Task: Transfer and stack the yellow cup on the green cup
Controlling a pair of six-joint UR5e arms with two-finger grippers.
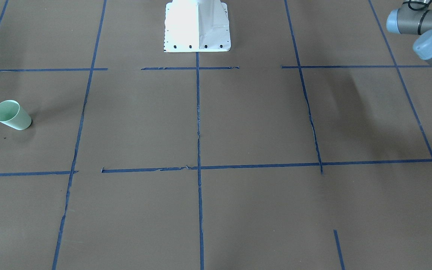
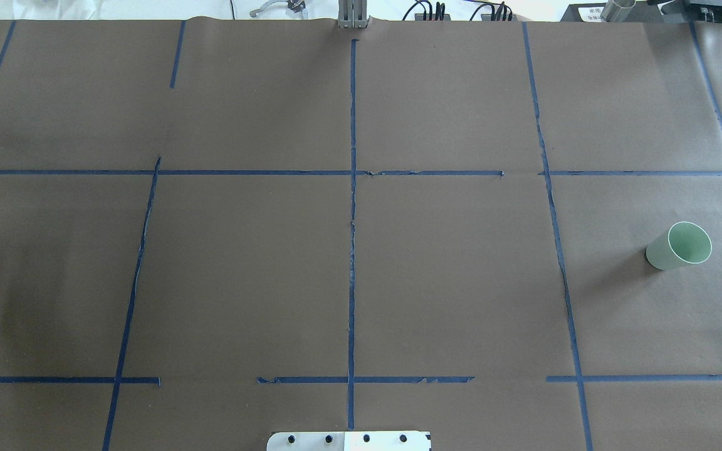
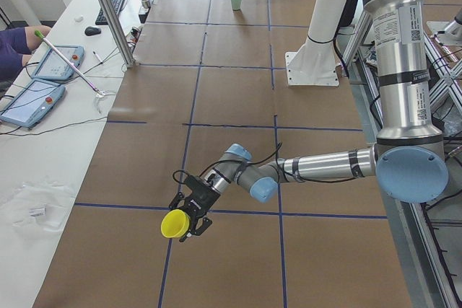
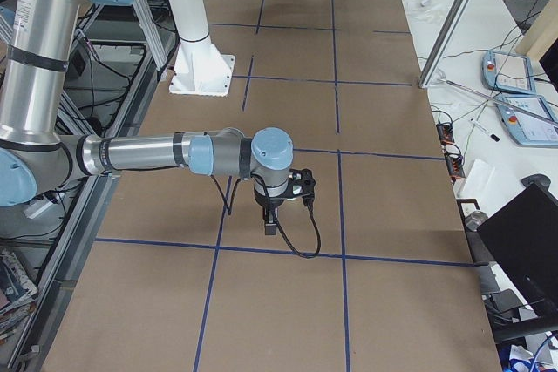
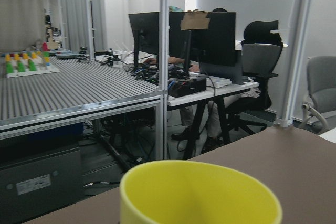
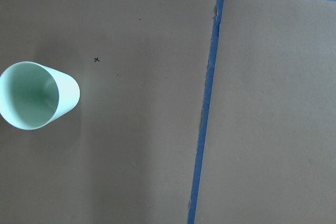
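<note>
The yellow cup (image 3: 173, 224) is seen at the left tool (image 3: 189, 220). The green cup (image 2: 679, 246) is stood upright on the bench (image 2: 242, 269). Whether the left or the right tool (image 4: 271, 231) is clamped or apart cannot be told.

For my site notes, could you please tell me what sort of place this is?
Probably a robotics lab: a table marked with a blue tape grid, teach pendants on a side bench, and desks with monitors beyond.

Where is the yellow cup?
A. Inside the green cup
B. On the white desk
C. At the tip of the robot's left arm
C: the yellow cup sits at the left end effector, far from the green cup, which is empty.
</note>
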